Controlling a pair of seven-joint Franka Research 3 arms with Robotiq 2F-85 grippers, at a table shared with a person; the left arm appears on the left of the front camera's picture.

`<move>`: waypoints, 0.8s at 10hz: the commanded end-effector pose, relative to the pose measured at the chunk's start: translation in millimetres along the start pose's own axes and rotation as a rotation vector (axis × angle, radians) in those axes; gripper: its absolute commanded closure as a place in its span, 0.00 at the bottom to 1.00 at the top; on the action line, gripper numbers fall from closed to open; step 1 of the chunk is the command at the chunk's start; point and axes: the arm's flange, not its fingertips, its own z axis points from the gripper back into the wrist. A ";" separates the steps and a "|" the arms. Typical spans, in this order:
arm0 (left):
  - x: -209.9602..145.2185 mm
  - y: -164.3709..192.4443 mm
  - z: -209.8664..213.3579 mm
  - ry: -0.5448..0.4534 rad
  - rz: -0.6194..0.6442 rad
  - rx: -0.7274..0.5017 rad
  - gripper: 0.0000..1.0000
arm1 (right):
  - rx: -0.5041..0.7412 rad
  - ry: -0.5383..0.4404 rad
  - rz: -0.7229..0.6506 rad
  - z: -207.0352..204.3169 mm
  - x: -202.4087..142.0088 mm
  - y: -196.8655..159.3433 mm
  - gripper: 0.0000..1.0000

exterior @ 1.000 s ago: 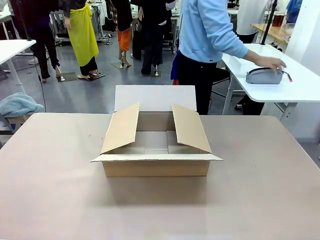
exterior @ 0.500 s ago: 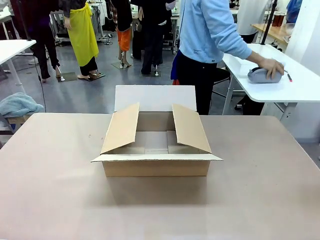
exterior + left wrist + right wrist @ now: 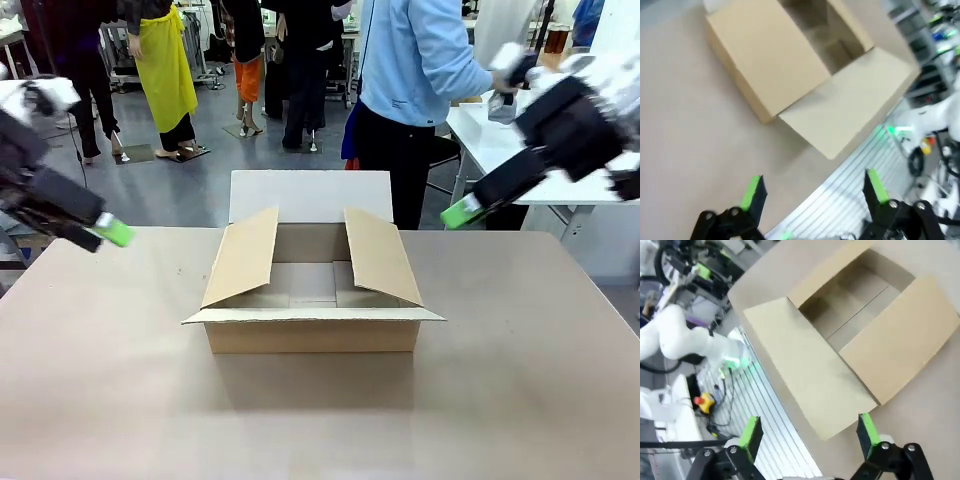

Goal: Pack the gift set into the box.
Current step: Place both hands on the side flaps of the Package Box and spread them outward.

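2 pairs of jaws gape empty either side of 1 open 4-flap box [image 3: 312,335].

My left fingers [image 3: 752,192] are black with bright green pads, and my right fingers [image 3: 866,432] are the same. The box [image 3: 312,335] is plain tan-brown cardboard, its far flap [image 3: 310,195] paler, near white. The counter [image 3: 120,400] is a flat pinkish beige. The person's sleeve [image 3: 430,60] is light blue, above dark trousers [image 3: 395,160].
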 end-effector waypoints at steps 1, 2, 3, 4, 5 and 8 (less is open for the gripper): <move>-26.6 62.4 39.9 -0.107 0.076 -0.073 0.00 | 0.012 -0.043 -0.083 18.0 -12.4 -5.1 0.00; -26.6 62.4 39.9 -0.107 0.076 -0.073 0.00 | 0.012 -0.043 -0.083 18.0 -12.4 -5.1 0.00; -26.6 62.4 39.9 -0.107 0.076 -0.073 0.00 | 0.012 -0.043 -0.083 18.0 -12.4 -5.1 0.00; -15.5 47.8 33.5 -0.077 0.074 -0.045 0.00 | 0.008 -0.017 -0.022 6.3 -2.7 -5.7 0.00; 26.6 31.4 12.0 0.024 0.160 -0.046 0.00 | 0.017 0.079 0.166 -26.0 27.2 -4.2 0.00; 113.5 -12.8 -59.0 0.112 0.296 0.182 0.00 | 0.014 -0.220 0.512 -70.0 71.9 -75.1 0.00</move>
